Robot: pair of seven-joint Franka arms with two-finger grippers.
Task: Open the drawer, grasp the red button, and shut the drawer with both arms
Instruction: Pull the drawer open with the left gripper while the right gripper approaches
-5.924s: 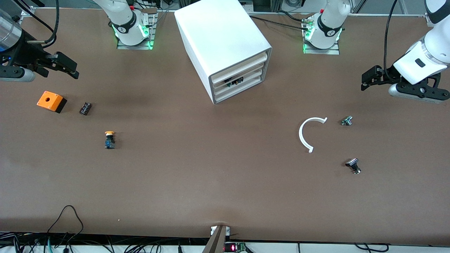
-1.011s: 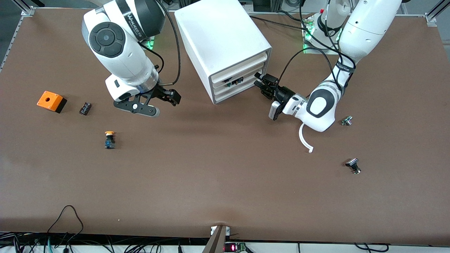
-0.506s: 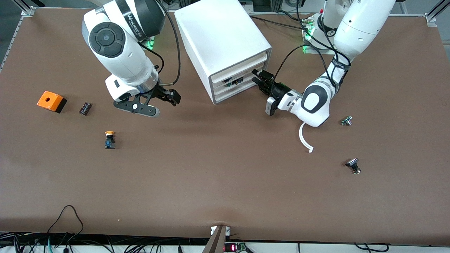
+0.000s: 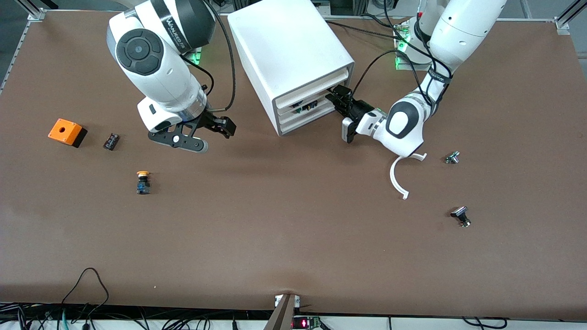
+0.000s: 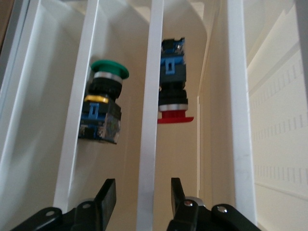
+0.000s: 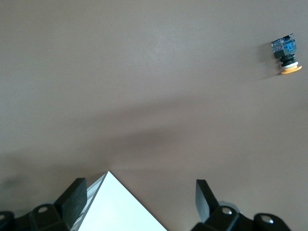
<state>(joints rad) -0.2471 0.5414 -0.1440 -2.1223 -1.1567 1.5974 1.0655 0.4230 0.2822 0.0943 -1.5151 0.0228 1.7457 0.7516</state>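
The red-capped button point(image 5: 172, 82), black collar and blue body, lies in the drawer point(image 4: 315, 103) just past the left gripper point(image 5: 143, 195), whose half-open fingers straddle a white drawer front edge point(image 5: 149, 144). The right gripper point(image 6: 139, 199) waits over the worktop point(image 4: 275, 220), wide open, empty.

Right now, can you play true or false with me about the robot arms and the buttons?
1. The left gripper is at the front of the drawer. True.
2. The red button lies out on the table. False: it sits inside the drawer, beside a green button.
3. The right gripper holds the yellow-capped button. False: it hangs open over the table, holding nothing.
4. The orange box sits toward the right arm's end of the table. True.
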